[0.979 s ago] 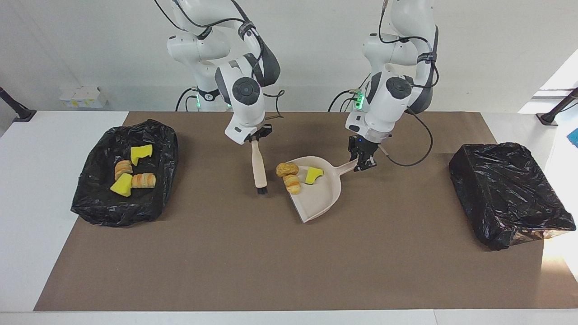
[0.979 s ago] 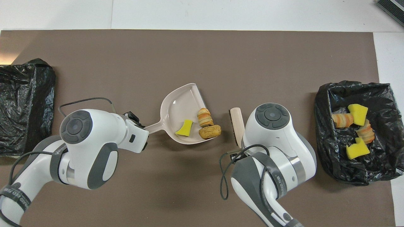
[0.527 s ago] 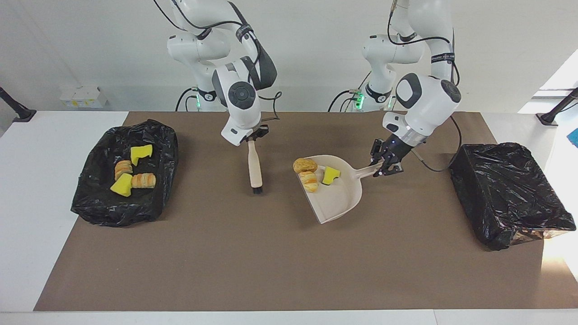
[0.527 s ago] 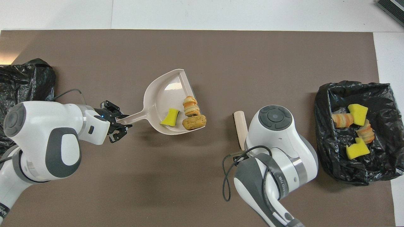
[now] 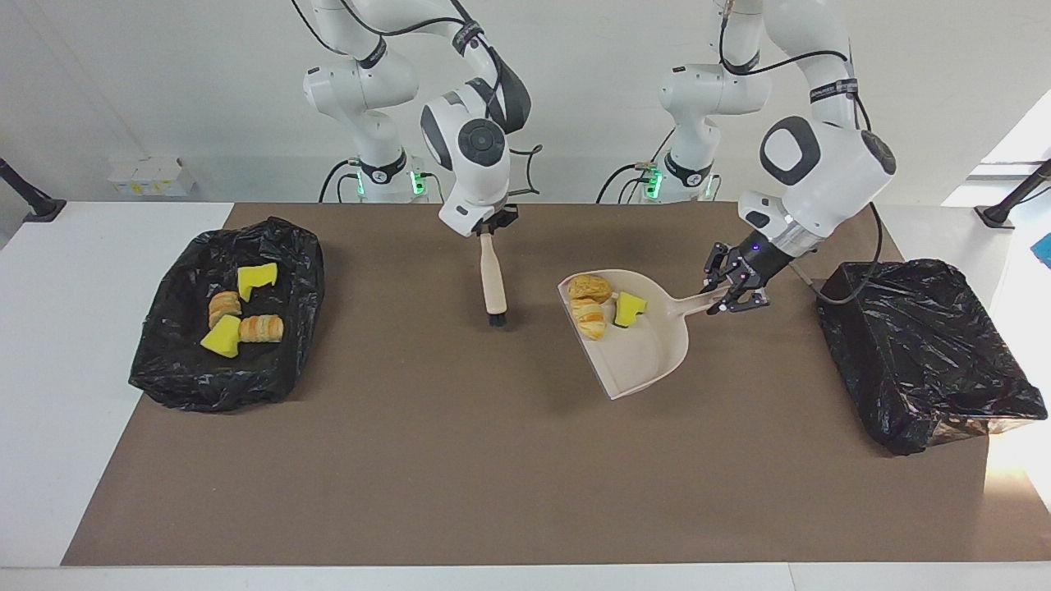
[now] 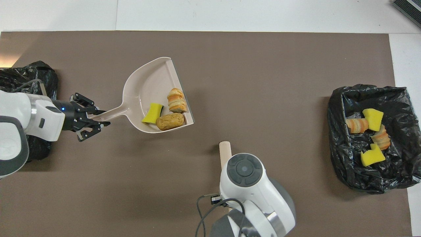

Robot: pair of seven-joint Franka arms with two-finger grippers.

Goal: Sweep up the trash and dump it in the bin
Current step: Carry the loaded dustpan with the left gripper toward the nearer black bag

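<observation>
My left gripper [image 5: 733, 289] [image 6: 90, 116] is shut on the handle of the beige dustpan [image 5: 644, 361] [image 6: 144, 89], which hangs a little above the brown mat. In the pan lie three pieces of trash: a round bread chunk [image 5: 589, 287] [image 6: 170, 121], a layered bread chunk [image 5: 591, 318] [image 6: 177, 100] and a green-topped yellow sponge [image 5: 629, 309] [image 6: 152, 113]. The pan is still short of the black-bagged bin [image 5: 920, 353] [image 6: 29, 79] at the left arm's end. My right gripper [image 5: 491, 226] is shut on the beige hand brush [image 5: 493, 275] [image 6: 225, 150], bristles down over the mat's middle.
A second black-bagged bin [image 5: 213, 390] [image 6: 335, 131] stands at the right arm's end and holds several yellow sponge pieces and bread chunks. The brown mat [image 5: 493, 476] covers most of the white table. In the overhead view the right arm hides its own gripper.
The left arm has carried the loaded dustpan toward the bin at its end of the table. The right arm has drawn the brush back toward the robots.
</observation>
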